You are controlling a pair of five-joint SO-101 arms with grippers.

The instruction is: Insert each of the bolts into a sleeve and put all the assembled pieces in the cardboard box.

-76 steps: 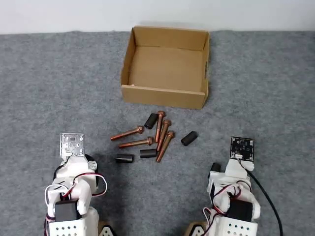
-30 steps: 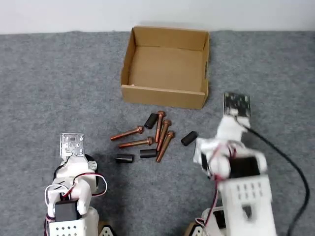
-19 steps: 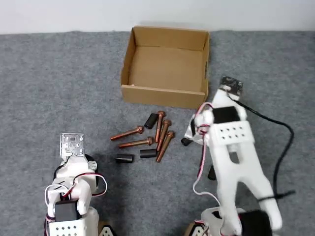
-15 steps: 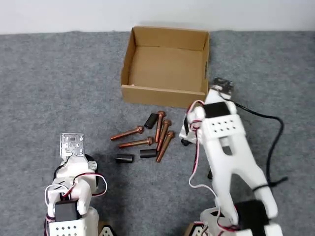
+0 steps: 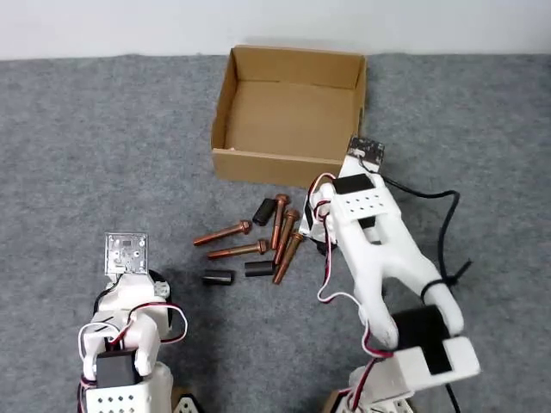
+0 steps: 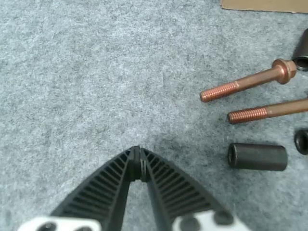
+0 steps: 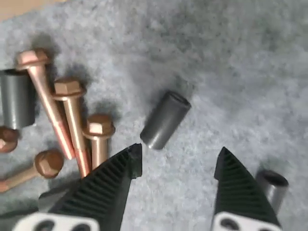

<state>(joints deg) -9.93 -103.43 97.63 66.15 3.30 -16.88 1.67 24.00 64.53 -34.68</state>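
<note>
Right gripper [image 7: 180, 150] gapes wide, empty, over a short, dark, hollow sleeve [image 7: 165, 120] lying flat.

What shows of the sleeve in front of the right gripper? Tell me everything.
The sleeve is a short, dark grey, matte tube, one open end showing its hollow bore. It lies on its side on the grey carpet, apart from the copper-coloured bolts beside it. The right gripper hangs open close to its other end; contact is not visible.

Grey carpet [image 5: 103, 146] below a white wall [image 5: 129, 26]
</note>
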